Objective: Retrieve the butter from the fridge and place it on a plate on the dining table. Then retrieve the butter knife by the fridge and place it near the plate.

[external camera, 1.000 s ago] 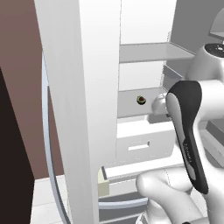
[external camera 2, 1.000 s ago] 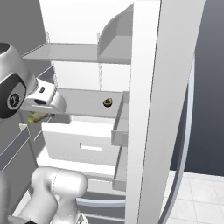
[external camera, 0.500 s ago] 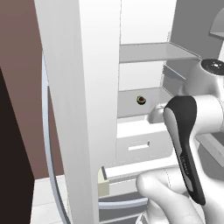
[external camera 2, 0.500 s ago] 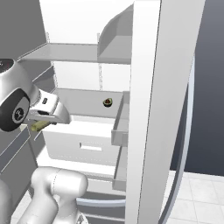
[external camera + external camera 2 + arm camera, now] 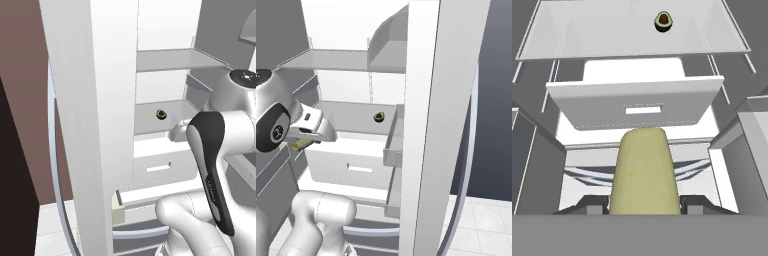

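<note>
The tall white fridge (image 5: 426, 125) stands open, its white interior spread across the middle of both base views, one door edge running down the left half of the left base view. A white drawer with a slot handle (image 5: 637, 102) sits in the centre of the hand view, below a grey shelf (image 5: 632, 35). The white arm's two-finger gripper (image 5: 301, 143) shows at the left edge of the right base view, in front of the drawer. It is clamped on the pale yellow rectangular stick of butter (image 5: 644, 172), which rises from the bottom centre of the hand view between the fingertips. A small halved avocado (image 5: 663, 21) rests on the shelf, top centre.
</note>
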Motion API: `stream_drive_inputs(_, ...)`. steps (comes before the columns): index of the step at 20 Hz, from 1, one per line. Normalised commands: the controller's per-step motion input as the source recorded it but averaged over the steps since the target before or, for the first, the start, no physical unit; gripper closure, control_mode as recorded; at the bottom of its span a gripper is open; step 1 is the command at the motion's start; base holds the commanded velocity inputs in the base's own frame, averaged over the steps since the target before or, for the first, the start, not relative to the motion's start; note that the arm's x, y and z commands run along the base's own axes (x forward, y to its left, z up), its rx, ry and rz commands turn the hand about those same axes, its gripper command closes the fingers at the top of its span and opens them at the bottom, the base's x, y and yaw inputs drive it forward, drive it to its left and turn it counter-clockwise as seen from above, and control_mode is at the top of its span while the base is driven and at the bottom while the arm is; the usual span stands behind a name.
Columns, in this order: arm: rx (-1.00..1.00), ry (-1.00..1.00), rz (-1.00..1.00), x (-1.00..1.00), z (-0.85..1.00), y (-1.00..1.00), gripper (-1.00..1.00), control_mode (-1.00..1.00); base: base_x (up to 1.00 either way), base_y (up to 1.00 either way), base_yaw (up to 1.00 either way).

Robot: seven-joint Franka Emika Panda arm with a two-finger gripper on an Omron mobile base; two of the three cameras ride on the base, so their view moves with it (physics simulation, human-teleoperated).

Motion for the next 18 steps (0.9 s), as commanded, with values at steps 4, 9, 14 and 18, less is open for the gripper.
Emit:
stream_drive_inputs(4,0.0,0.0,0.0,-0.05,-0.11,0.0,1.0,1.0,-0.07,0.0,0.0)
stream_drive_inputs(9,0.0,0.0,0.0,0.0,0.0,0.0,1.0,1.0,-0.43,0.0,-0.01)
stream_drive_inputs(14,0.0,0.0,0.0,0.0,0.0,0.0,1.0,1.0,-0.56,0.04,-0.03)
stream_drive_inputs(18,0.0,0.0,0.0,0.0,0.0,0.0,1.0,1.0,-0.6,0.0,-0.06)
